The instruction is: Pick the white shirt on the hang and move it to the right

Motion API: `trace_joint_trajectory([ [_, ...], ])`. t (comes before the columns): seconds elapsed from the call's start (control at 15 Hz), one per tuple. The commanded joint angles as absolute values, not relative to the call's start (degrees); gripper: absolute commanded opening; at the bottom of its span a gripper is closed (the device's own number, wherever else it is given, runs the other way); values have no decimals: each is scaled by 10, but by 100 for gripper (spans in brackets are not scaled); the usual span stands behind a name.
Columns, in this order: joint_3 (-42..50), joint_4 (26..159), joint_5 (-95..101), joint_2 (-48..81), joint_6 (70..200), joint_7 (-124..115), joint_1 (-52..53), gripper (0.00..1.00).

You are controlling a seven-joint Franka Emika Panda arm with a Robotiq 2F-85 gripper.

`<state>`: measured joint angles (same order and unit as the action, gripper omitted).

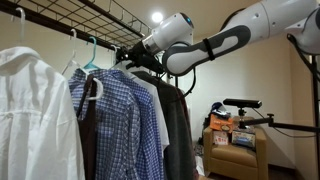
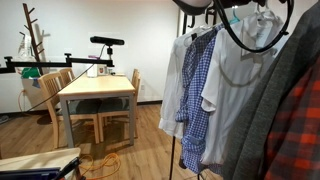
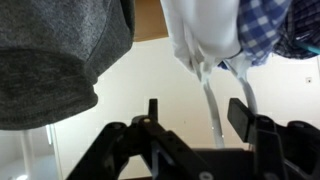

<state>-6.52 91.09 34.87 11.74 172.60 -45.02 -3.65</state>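
Observation:
A white shirt [image 1: 157,112] hangs on the rack between a blue plaid shirt [image 1: 125,115] and dark grey garments [image 1: 178,120]. It also shows in an exterior view [image 2: 238,75] and at the top of the wrist view [image 3: 205,30]. My gripper [image 1: 128,57] is up at the hangers by the rail. In the wrist view the gripper [image 3: 196,108] is open, and the shirt's white hanger wire [image 3: 211,115] runs between the two fingers without being clamped. Another white shirt [image 1: 30,110] hangs nearest the camera.
A wire shelf [image 1: 100,15] runs above the rail. An armchair [image 1: 235,145] loaded with boxes stands beyond the rack. A wooden table [image 2: 95,90] with chairs, a coat stand [image 2: 35,40] and a camera boom [image 2: 105,41] stand across the room.

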Motion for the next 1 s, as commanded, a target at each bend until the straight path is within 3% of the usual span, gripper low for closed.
trace_joint_trajectory([
  [0.0,-89,886,308,142,1732,-396,-54,39],
  [0.27,-88,888,296,137,1689,-390,-50,15],
  [0.4,-81,890,305,125,1637,-401,-43,8],
  [0.53,-68,895,332,110,1597,-423,-32,5],
  [0.93,-72,892,326,86,1540,-418,-29,9],
])
